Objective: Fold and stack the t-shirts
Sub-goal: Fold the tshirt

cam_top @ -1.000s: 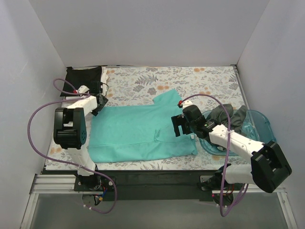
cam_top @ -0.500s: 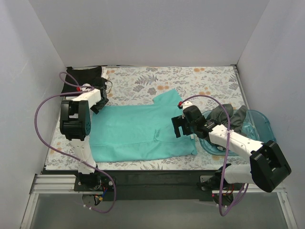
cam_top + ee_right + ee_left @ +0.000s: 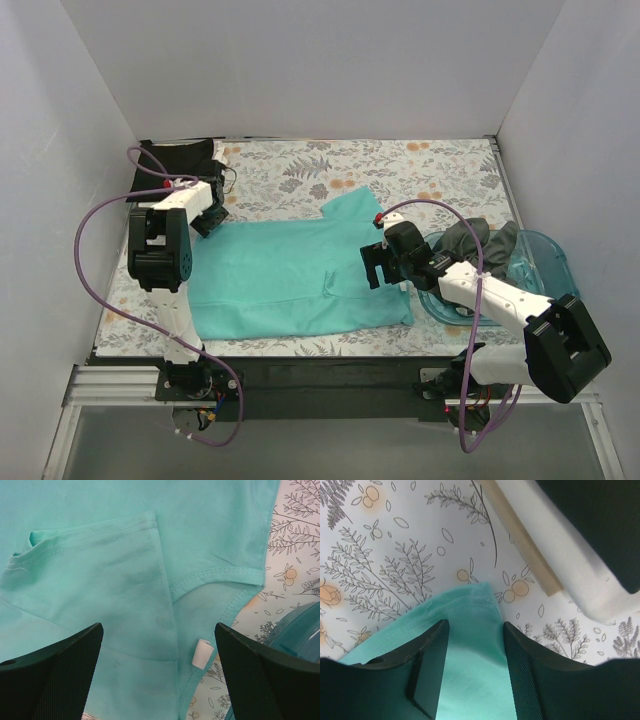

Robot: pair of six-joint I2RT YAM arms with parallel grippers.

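The teal t-shirt (image 3: 300, 270) lies spread flat mid-table, with a folded-over sleeve (image 3: 100, 580), its collar (image 3: 220, 575) and a white tag (image 3: 202, 654). My left gripper (image 3: 207, 215) sits at the shirt's far left corner (image 3: 470, 605). Its jaws are open and straddle the cloth; its fingers (image 3: 427, 665) rest on either side. My right gripper (image 3: 378, 268) hovers wide open over the collar area (image 3: 160, 680), holding nothing. A black t-shirt (image 3: 178, 158) lies folded at the back left and also shows in the left wrist view (image 3: 600, 520). A dark grey t-shirt (image 3: 480, 245) lies crumpled in the tray.
The translucent blue tray (image 3: 545, 262) stands at the right, close to the right arm; its rim shows in the right wrist view (image 3: 300, 630). The floral tablecloth (image 3: 400, 170) covers the table. White walls close in the left, back and right.
The left arm's elbow has swung toward the back, while its gripper stayed at the shirt's far left corner. The right arm and the shirt have barely moved.
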